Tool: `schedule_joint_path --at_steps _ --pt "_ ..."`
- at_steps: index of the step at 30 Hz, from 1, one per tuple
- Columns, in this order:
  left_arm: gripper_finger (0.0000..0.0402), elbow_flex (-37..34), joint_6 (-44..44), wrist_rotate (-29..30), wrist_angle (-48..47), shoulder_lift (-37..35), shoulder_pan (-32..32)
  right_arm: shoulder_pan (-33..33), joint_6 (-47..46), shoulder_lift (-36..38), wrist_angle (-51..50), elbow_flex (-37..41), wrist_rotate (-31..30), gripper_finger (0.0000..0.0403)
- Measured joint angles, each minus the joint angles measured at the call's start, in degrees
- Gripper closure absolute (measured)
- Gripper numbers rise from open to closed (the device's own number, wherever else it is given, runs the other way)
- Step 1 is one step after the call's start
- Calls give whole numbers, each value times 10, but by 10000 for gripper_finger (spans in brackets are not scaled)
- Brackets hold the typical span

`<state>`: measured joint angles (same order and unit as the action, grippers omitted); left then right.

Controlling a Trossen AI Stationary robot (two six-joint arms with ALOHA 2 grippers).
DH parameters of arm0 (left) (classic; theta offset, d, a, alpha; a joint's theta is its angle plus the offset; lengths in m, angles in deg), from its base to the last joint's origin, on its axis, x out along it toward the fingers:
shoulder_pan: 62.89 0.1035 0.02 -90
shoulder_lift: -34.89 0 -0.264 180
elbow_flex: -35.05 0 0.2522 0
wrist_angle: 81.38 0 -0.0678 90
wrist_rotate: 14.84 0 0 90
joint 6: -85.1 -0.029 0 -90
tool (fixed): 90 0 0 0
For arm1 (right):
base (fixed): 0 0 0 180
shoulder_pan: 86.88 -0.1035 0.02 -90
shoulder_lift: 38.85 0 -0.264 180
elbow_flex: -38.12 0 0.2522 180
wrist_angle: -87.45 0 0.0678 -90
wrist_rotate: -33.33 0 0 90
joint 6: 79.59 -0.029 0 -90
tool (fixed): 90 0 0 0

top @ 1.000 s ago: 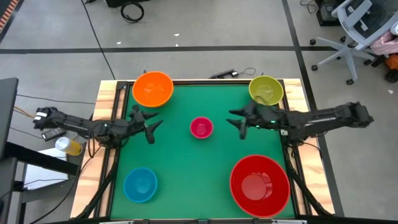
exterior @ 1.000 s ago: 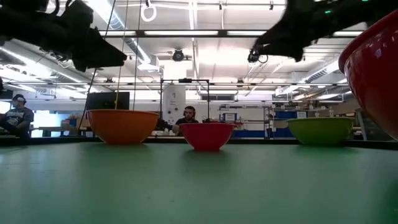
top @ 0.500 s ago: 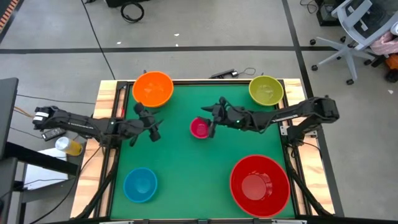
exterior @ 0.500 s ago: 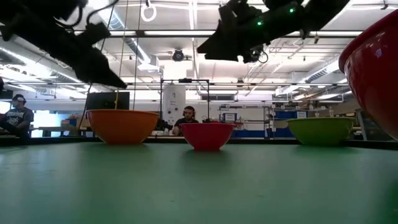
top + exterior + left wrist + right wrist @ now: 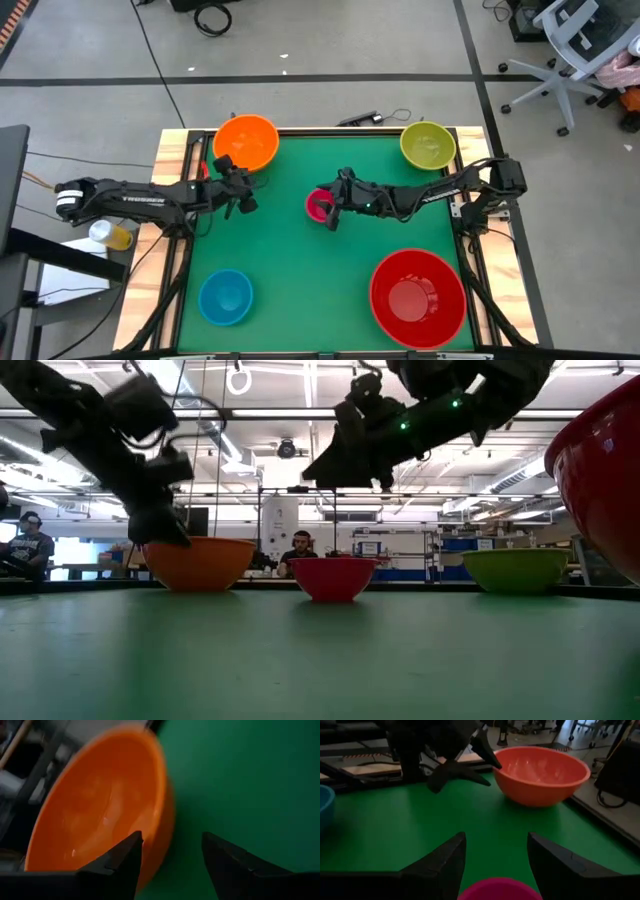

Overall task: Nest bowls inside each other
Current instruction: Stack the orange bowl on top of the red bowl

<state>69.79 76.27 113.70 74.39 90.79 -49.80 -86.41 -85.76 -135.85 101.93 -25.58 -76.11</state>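
Note:
Five bowls stand upright on the green table point(image 5: 290, 260): an orange bowl point(image 5: 245, 142) at the far left, a small pink bowl point(image 5: 318, 207) in the middle, a green bowl point(image 5: 428, 146) at the far right, a blue bowl point(image 5: 225, 296) at the near left and a big red bowl point(image 5: 417, 297) at the near right. My left gripper point(image 5: 238, 186) is open just on the near side of the orange bowl point(image 5: 100, 815), its fingers pointing at the bowl's wall. My right gripper point(image 5: 326, 205) hangs open above the pink bowl point(image 5: 500, 892), well clear of its rim point(image 5: 332, 561).
Wooden rails point(image 5: 172, 200) frame the table's left and right sides. The two arms reach in from opposite sides but do not meet, the left gripper point(image 5: 455, 767) a short way from the right one. Bare green mat lies between the blue and red bowls.
My right gripper has travelled from beside the green bowl toward the table's left and sunk a little, ending above the pink bowl. My left gripper has swung toward the far edge and the orange bowl, rolling and tipping down. Both stay open; no bowl has moved.

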Motion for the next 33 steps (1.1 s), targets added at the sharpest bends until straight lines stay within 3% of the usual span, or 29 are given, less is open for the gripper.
schedule_joint_path --at_steps 7,15,20,24,33 --pt "194 0 1 1 2 46 39 -1 -4 -24 20 0 0 189" --pt "194 6 43 -2 -9 44 12 6 3 -30 45 -20 0 189" --pt "194 52 79 -3 -31 44 -19 62 -21 -87 -44 -141 0 192" --pt "193 98 121 -2 -72 44 -43 111 -91 -150 -115 -260 5 192" --pt "193 134 269 7 -229 43 -94 193 -274 -308 -306 -496 93 192"
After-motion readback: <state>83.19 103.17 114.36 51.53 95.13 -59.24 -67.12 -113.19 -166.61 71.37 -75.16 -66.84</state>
